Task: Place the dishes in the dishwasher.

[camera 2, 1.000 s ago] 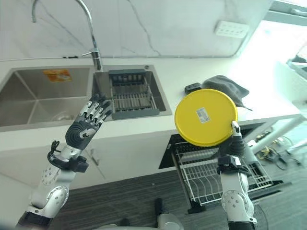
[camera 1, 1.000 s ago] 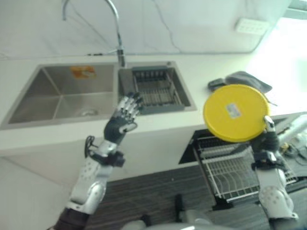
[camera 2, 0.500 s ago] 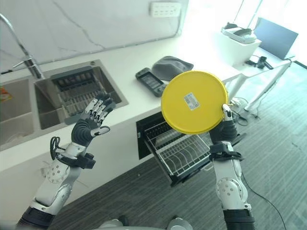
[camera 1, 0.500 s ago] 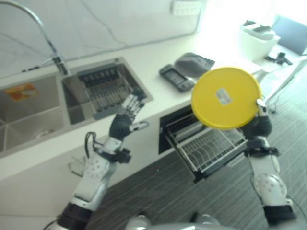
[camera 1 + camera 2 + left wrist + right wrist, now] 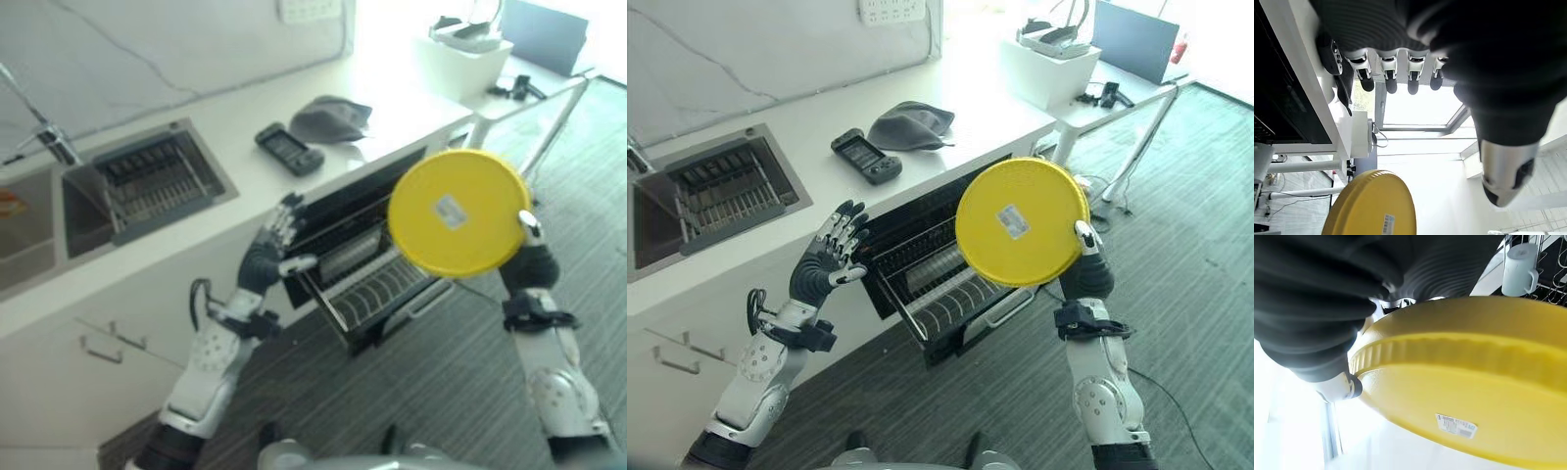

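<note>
Right hand (image 5: 1085, 266) is gripping the yellow plate (image 5: 1021, 221) upright, w/ the dishwasher rack (image 5: 942, 284) pulled out below. Left hand (image 5: 828, 262) is hovering, fingers spread. Next: lowering it, prob. into a free slot.

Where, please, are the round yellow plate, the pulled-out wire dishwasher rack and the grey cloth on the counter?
Round yellow plate (image 5: 1022, 221), right eye view, middle of its underside.
Wire dishwasher rack (image 5: 942, 305), right eye view, front tines.
Grey cloth (image 5: 909, 124), right eye view, its middle.
</note>
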Robot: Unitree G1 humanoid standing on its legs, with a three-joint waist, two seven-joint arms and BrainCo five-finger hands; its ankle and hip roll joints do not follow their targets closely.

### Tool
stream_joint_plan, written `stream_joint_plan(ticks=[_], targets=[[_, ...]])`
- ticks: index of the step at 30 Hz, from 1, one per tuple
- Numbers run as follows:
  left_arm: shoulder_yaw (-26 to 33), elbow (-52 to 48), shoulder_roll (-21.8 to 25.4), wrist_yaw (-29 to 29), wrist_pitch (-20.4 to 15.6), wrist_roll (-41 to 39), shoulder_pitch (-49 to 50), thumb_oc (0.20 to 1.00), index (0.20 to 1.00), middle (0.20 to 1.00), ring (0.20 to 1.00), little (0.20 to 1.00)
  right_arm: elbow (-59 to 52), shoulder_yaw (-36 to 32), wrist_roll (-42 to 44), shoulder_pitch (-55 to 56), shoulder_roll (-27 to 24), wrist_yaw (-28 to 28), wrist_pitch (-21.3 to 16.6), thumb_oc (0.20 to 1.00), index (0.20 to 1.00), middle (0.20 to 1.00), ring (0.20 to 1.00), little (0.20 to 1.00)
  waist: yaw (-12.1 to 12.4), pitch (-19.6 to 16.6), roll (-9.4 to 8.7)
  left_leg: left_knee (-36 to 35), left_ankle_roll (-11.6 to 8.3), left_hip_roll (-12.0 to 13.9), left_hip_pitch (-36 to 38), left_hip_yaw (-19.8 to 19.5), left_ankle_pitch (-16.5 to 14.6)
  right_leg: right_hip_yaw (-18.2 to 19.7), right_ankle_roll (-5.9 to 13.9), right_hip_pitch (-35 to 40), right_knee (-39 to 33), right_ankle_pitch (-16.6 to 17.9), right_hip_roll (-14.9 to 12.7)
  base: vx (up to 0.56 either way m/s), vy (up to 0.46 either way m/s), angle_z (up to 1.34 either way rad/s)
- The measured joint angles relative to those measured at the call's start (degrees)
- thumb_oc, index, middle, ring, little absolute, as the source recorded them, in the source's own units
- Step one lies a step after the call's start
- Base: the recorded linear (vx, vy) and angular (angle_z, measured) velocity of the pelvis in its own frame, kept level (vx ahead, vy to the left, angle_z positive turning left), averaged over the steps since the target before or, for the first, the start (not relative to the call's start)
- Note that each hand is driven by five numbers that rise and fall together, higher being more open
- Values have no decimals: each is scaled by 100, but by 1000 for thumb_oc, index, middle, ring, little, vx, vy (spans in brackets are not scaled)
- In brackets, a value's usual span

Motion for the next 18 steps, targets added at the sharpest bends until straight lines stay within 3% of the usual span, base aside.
stream_joint_plan(ticks=[1, 2, 3, 5, 7, 11, 13, 14, 15, 16, 18], targets=[[12, 28, 15, -40, 1, -1, 131, 1000, 1000, 1000, 1000, 1000, 22, -17, 3, 38, 71, 4, -7, 200, 200, 200, 200, 200, 29, 16, -42, 33, -83, -336, 15, 7, -130, -32, 15, 16, -32, 11, -127, 65, 49, 27], [50, 38, 54, -100, -1, -8, 219, 1000, 1000, 1000, 1000, 1000, 15, -21, 3, 57, 123, 17, -16, 200, 200, 200, 200, 200, 33, 21, -20, 0, -125, -848, 80, 21, -435, -66, 70, 43, -26, 45, -253, 69, 73, 37], [118, -9, 93, -159, -32, -8, 204, 1000, 1000, 1000, 1000, 1000, 7, 13, 3, 51, 108, 69, -50, 200, 200, 200, 200, 200, 64, -8, 143, -483, 210, -1103, 264, -67, -651, -166, 111, 63, -3, 58, -205, 80, 121, 39], [150, -40, 55, -118, -83, 18, 70, 1000, 1000, 1000, 1000, 1000, -6, 351, -17, -54, 257, 68, -111, 200, 200, 200, 200, 200, 107, 21, 52, -751, 252, -1240, 390, -426, -517, -176, 164, 35, -12, 63, -223, 136, 209, 24], [-115, 6, 55, -21, -84, 46, -243, 1000, 1000, 1000, 1000, 1000, 5, 823, -21, -316, 437, 87, -98, 200, 200, 200, 200, 200, 154, 28, -172, -750, 282, -1376, 443, -807, -544, -40, 197, 47, -10, 81, -253, 210, 306, -16], [-231, -21, 279, 57, -81, 247, -506, 1000, 1000, 1000, 1000, 1000, -30, 745, -55, -228, 512, 181, -120, 200, 200, 200, 200, 200, 165, 2, -426, -751, 501, -1559, 646, -717, -707, 4, 300, 137, 258, 85, -410, 117, 275, -12], [-242, 59, 341, 58, -88, 249, -537, 1000, 1000, 1000, 1000, 1000, 16, 672, -132, -233, 543, 182, -126, 200, 200, 200, 200, 200, 183, 14, -407, -745, 549, -1490, 642, -678, -730, -9, 377, -347, 1155, 32, -505, 20, 150, -16], [-244, 244, 441, 18, -192, 283, -623, 1000, 1000, 1000, 1000, 1000, 27, 666, -132, -252, 692, 235, -298, 200, 200, 200, 200, 200, 218, 150, -482, -609, 647, -1382, 619, -619, -797, 126, 416, -967, 2428, 24, -725, 69, -142, -16], [-235, 345, 536, -38, -222, 326, -666, 1000, 1000, 1000, 1000, 1000, 55, 667, -132, -246, 854, 301, -384, 200, 200, 200, 200, 200, 210, 209, -576, -556, 661, -1386, 598, -606, -834, 489, 567, -1331, 3044, -103, -846, 93, -255, 1], [-218, 327, 653, -79, -223, 455, -687, 1000, 1000, 1000, 1000, 1000, 123, 689, -131, -242, 934, 348, -441, 200, 200, 200, 200, 200, 226, 231, -626, -547, 654, -1397, 583, -610, -847, 658, 651, -1365, 2871, -155, -888, 111, -339, 25], [-121, 128, 896, -132, -231, 479, -694, 1000, 1000, 1000, 1000, 1000, 123, 687, -130, -244, 911, 500, -481, 200, 200, 200, 200, 200, 298, 224, -746, -549, 649, -1455, 550, -653, -850, 624, 653, -1026, 1768, -122, -1036, 151, -385, 19]])
